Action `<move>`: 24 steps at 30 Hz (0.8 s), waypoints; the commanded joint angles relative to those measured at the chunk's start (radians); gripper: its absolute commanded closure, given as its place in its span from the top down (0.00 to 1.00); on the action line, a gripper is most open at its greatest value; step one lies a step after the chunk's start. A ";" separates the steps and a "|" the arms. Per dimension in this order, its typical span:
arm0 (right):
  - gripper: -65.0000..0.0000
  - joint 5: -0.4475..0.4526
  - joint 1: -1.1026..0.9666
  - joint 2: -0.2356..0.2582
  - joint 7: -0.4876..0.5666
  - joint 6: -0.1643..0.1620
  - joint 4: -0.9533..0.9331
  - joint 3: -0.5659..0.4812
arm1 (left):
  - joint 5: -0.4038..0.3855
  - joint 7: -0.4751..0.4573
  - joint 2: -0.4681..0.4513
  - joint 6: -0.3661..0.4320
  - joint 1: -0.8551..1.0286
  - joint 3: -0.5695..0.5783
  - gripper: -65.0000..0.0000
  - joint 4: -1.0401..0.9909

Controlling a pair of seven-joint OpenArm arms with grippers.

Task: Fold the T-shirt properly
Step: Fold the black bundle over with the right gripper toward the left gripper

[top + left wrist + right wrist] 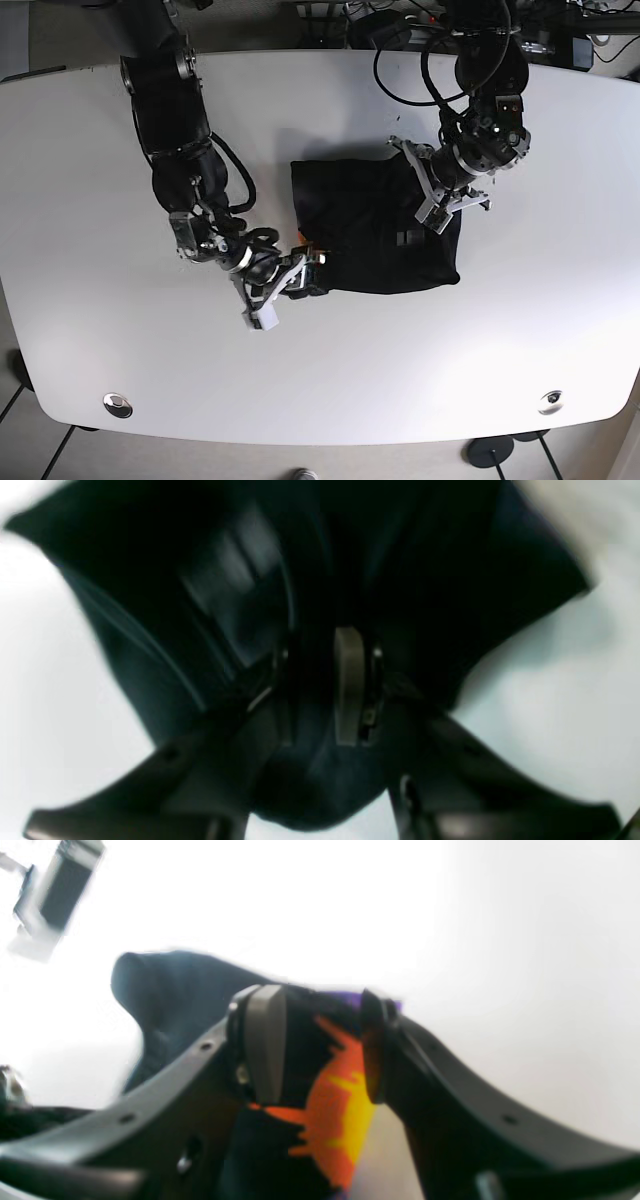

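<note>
We are pinching the T-shirt [375, 225] at its 7 o'clock corner with the right end effector [300, 270], its pads clenching on the orange-and-yellow print [335, 1110]. Farther off, at 2 o'clock, the left end effector [432, 195] is gripping dark cloth [320, 760] bunched between its jaws. The shirt is held up partly folded above mid-table [100, 150]. We are judging it light, limp and prone to slipping, so corners and hems seem the best holds.

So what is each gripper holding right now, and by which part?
Both hold the black T-shirt. The right gripper pinches its edge by the orange and yellow print; the left gripper pinches a bunched fold at the opposite side.
</note>
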 commanded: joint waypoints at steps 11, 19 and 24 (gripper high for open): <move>0.28 0.002 0.041 0.044 0.264 0.016 -0.245 -0.121 | -0.012 -0.144 -0.092 0.001 -0.036 -0.004 0.15 -0.211; 0.28 -0.007 -0.032 0.107 0.124 0.014 0.085 0.005 | -0.013 -0.136 -0.089 0.001 0.039 -0.005 0.15 0.084; 0.29 -0.010 0.083 0.103 0.127 0.014 -0.051 -0.003 | -0.013 -0.141 -0.090 0.001 0.112 -0.005 0.15 0.077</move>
